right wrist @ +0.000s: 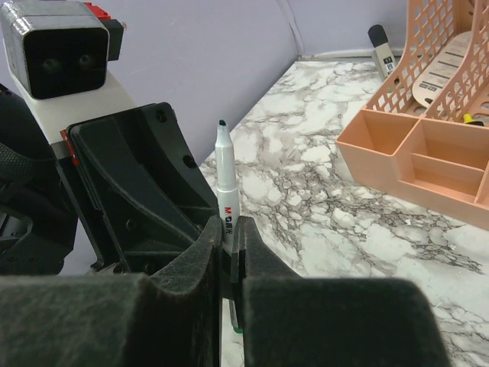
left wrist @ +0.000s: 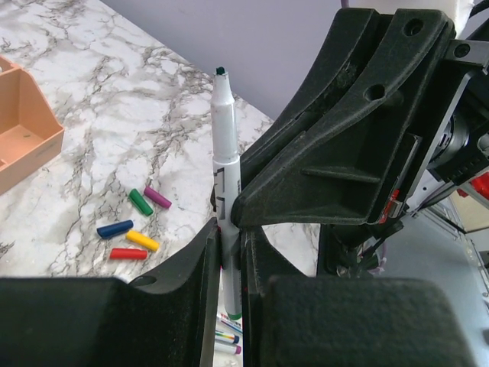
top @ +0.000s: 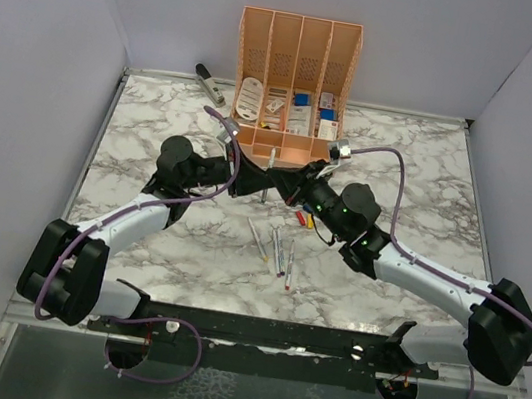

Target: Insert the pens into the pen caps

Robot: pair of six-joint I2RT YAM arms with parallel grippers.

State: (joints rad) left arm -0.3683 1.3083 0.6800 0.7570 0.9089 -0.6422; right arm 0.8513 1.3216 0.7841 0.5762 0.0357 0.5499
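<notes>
The white pen [left wrist: 225, 145], dark tip up, is squeezed by the left gripper [left wrist: 231, 235] and the right gripper [right wrist: 227, 229].

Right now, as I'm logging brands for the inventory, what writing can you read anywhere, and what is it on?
"M": red print running down the pen barrel; the letters after it are blurred.
Black marks on that pen, left wrist view: unreadable.
Print on the boxes in the organizer: too small.
</notes>
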